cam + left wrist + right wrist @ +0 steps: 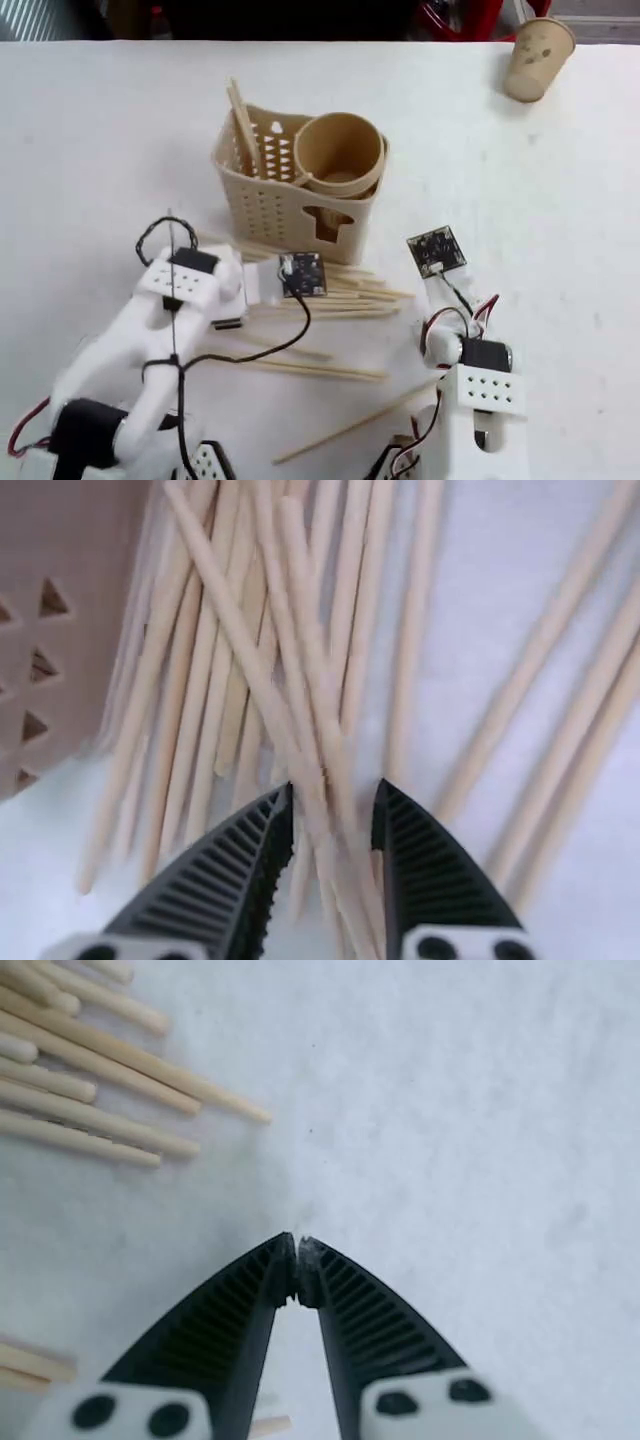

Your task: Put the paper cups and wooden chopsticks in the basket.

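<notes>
Left end effector (335, 798): tips narrowly spread, straddling wooden chopsticks (262, 670) piled on the surface (520, 180) beside the basket (262, 205). Right end effector (298, 1247): tips pressed together over bare surface. Stacked paper cups sit in basket; another paper cup (538, 58) lies near far edge.

The left arm (120, 360) is slanting from the near left corner toward the middle of the scene, its wrist tipping downward. The left end effector (333, 798) is pointing down, with its two ribbed black fingers (235, 865) standing a narrow gap apart. The right arm (482, 392) is sitting at the near right, its wrist aiming toward the far side. The right end effector (298, 1242) is pointing down too, its jaws pressing together at the tips.
</notes>
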`<state>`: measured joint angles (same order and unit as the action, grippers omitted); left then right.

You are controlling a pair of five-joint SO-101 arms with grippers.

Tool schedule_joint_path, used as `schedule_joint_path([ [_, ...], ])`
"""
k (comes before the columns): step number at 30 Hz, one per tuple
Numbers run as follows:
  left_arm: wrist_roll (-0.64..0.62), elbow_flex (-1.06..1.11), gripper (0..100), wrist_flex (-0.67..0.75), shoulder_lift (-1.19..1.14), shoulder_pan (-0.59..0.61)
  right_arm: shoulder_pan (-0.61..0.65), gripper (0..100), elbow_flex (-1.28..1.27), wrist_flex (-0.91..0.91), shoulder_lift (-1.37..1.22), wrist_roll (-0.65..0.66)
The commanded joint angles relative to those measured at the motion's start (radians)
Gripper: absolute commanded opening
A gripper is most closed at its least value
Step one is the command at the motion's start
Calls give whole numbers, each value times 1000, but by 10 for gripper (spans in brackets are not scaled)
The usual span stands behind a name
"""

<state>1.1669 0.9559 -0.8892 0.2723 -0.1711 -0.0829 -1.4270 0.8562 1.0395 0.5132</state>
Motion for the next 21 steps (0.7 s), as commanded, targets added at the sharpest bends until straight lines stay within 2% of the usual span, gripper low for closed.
schedule_joint_path([
  [1, -37, -15, 147, 51, -76, -5, -7, 19, 3, -18, 5, -5],
  [3, -32, -35, 143, 37, -77, -5, -7, 19, 3, -18, 7, -5],
  [8, -37, -46, 45, 28, -65, -15, -7, 19, 3, -18, 5, -5],
  [10, -34, -51, 34, 6, -48, -5, -7, 19, 3, -18, 5, -5],
  [21, -40, -270, 22, -319, 64, -7, -7, 19, 3, -18, 5, -5],
])
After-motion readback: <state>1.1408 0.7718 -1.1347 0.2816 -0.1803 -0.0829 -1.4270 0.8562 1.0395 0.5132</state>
